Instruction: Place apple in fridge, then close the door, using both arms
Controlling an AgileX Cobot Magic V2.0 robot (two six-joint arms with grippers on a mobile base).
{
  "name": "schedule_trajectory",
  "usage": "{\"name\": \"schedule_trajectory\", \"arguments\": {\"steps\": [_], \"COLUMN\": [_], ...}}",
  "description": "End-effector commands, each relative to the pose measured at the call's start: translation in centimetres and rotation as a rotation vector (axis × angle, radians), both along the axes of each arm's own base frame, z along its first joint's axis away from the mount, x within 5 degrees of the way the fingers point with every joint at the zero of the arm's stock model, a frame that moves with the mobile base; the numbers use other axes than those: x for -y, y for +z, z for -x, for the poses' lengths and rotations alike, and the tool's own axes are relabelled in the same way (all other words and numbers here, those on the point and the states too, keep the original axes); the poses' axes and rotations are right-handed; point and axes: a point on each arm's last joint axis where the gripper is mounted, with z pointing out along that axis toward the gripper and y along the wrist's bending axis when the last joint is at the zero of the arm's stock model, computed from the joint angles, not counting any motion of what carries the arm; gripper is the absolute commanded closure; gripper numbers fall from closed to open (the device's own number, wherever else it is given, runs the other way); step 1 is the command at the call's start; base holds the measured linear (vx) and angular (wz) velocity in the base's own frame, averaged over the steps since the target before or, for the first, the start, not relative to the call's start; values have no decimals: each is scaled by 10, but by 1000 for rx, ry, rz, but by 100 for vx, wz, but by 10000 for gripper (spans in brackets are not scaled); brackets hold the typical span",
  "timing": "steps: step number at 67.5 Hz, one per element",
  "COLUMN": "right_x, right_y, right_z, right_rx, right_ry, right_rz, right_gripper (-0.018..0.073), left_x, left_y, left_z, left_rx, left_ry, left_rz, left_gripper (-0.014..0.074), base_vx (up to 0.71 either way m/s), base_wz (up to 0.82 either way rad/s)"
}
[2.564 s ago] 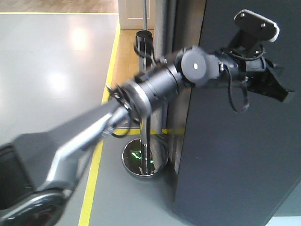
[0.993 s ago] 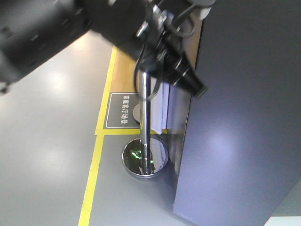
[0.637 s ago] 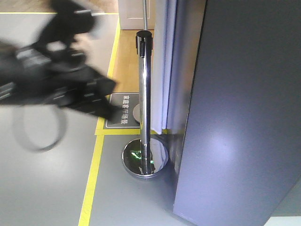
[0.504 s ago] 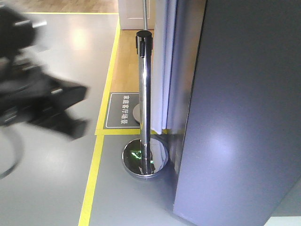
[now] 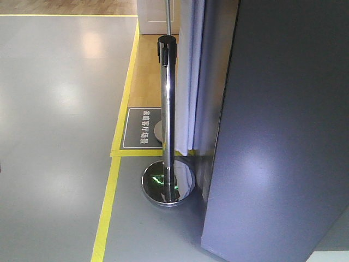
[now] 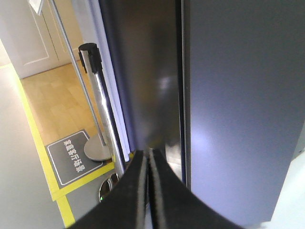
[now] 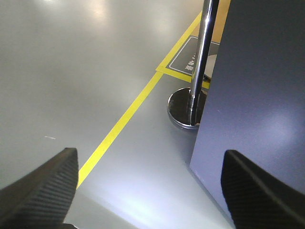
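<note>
exterior front-facing view: a glossy grey floor (image 5: pixel 60 109) with a yellow line (image 5: pixel 106 207) is filling the left of the scene, and a chrome stanchion post (image 5: pixel 167 109) is standing on its round base just beside the dark grey fridge (image 5: pixel 283 131). no arm is showing here now; a moment earlier a blurred black arm was sweeping across the left of this view, and before that it was reaching up against the fridge front. its absence is suggesting that the push on the door is over and the arms are pulling back.

left wrist-mounted view: the left gripper (image 6: pixel 145 191) is pointing at the fridge, its fingers pressed together with only a hairline between them and holding nothing. the door (image 6: pixel 243 105) is appearing to lie flush with the cabinet, a narrow dark seam running alongside it, so the closing step is judged done.

right wrist-mounted view: the right gripper (image 7: pixel 147 183) is hanging over the floor, fingers spread wide and empty, the fridge corner to its right.

the apple is appearing in no view; it is presumably inside the closed fridge, though this cannot be confirmed.
</note>
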Motion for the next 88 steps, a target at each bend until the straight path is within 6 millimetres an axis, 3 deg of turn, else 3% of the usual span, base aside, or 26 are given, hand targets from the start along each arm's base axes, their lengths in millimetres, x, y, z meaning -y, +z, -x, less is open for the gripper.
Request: {"name": "schedule_trajectory", "arguments": {"steps": [1, 10, 20, 32, 56, 73, 88], "right_x": [-2, -2, -4, -10, -28, -26, 9], "right_y": [11, 11, 13, 17, 18, -4, -1], "right_z": [-5, -5, -10, -30, -117, -184, -238], "right_rx": [68, 67, 78, 67, 77, -51, -106], "right_ry": [-4, -2, -5, -10, -126, -345, -486], "right_rz": [-27, -30, -37, -31, 49, 212, 198], "right_gripper": [-12, 91, 320, 576, 568, 562, 561], "left_x": [-1, -2, -2, -2, -2, -2, -2], "left_y": [14, 13, 13, 13, 13, 13, 13], "left_z": [3, 4, 4, 4, 4, 4, 4], "left_rx": [103, 92, 90, 90, 90, 90, 90], "left_ry": [-9, -7, -7, -7, -7, -7, -7], "left_rz": [71, 64, 63, 63, 63, 63, 63], "left_gripper": [602, 602, 602, 602, 602, 602, 602], "base_vx": [0, 0, 0, 0, 0, 0, 0], "base_wz": [0, 0, 0, 0, 0, 0, 0]}}
